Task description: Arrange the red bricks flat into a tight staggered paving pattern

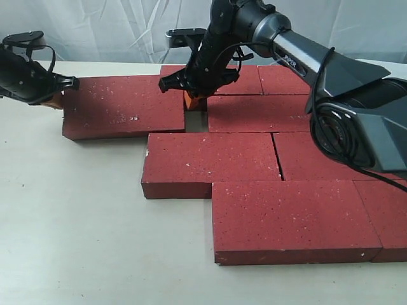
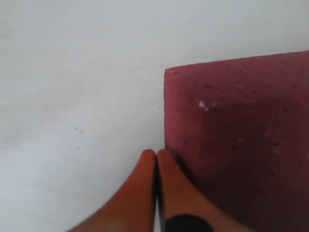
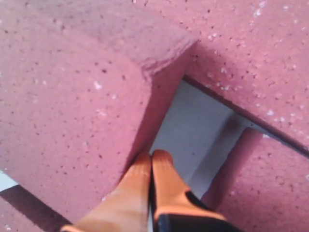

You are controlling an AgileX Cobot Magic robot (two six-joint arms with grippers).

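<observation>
exterior: red bricks [image 1: 267, 159] lie flat in staggered rows on the worktop [image 1: 76, 222], far-left brick [image 1: 124, 105] parted from its row by a gap | left wrist: left fingers [image 2: 140, 193] pressed together, empty, just beside that brick's end | right wrist: right fingers [image 3: 166, 181] pressed together, empty, in the gap at its other end

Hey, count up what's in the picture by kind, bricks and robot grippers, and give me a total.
Red bricks: 8 in view; the right arm may hide more
Grippers: 2, left gripper and right gripper
Total: 10
</observation>
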